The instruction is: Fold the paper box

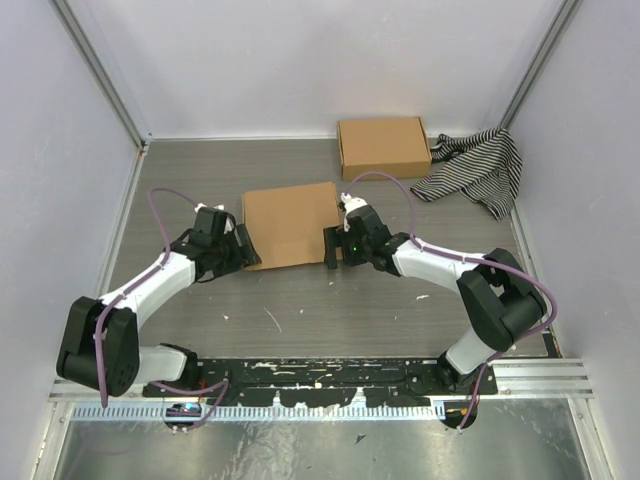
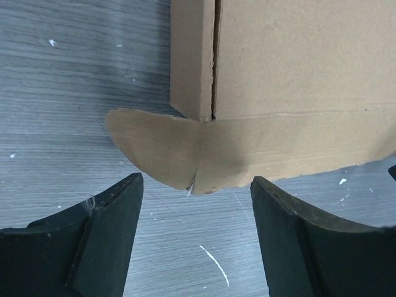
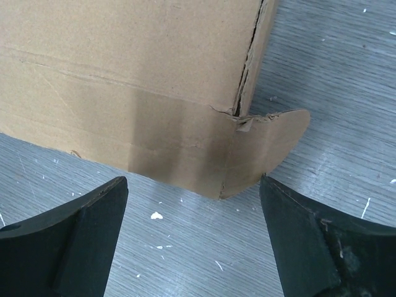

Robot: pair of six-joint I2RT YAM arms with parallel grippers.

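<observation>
1. Position. The box lies flat on the desk, lid down, between the two pincers.
2. Pincers. The left pincer stands at the box's near left corner and the right pincer at its near right corner. Both are spread wide and hold nothing.
3. Ears. At each near corner one rounded ear projects onto the desk: the left ear and the right ear.
4. Step in hand. This appears to be tucking these ears.
   - Centre each pincer on its ear before you close.
   - Grip the ear only, not the box wall.
   - Work both sides evenly so the box does not skid.
5. Count.
   - Two pincers.
   - Two ears.
   - Two boxes; the second box lies beyond the box's far right corner.
   - One striped cloth, further right.
</observation>
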